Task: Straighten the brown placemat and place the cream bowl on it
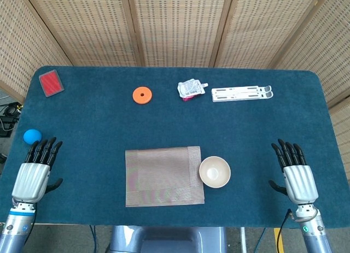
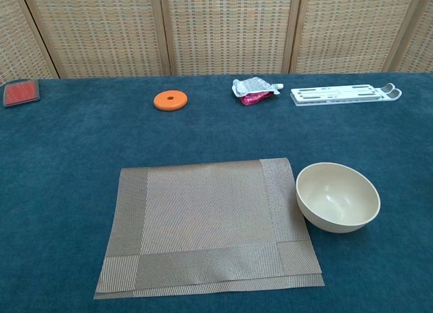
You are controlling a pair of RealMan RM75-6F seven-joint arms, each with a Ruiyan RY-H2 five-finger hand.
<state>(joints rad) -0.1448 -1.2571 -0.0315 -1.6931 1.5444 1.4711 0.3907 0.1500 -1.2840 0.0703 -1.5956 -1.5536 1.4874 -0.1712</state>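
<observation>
Head view: left robot hand (image 1: 34,176), right robot hand (image 1: 298,176) released, fingers extended, empty.

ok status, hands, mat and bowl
Left hand and right hand open, holding nothing. Bowl on cloth beside mat's right edge, not on it. Nothing in the way.

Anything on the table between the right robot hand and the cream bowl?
No. In the head view only bare blue table lies between the right robot hand and the cream bowl.

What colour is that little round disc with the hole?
The disc is orange, clearest in the chest view.
</observation>
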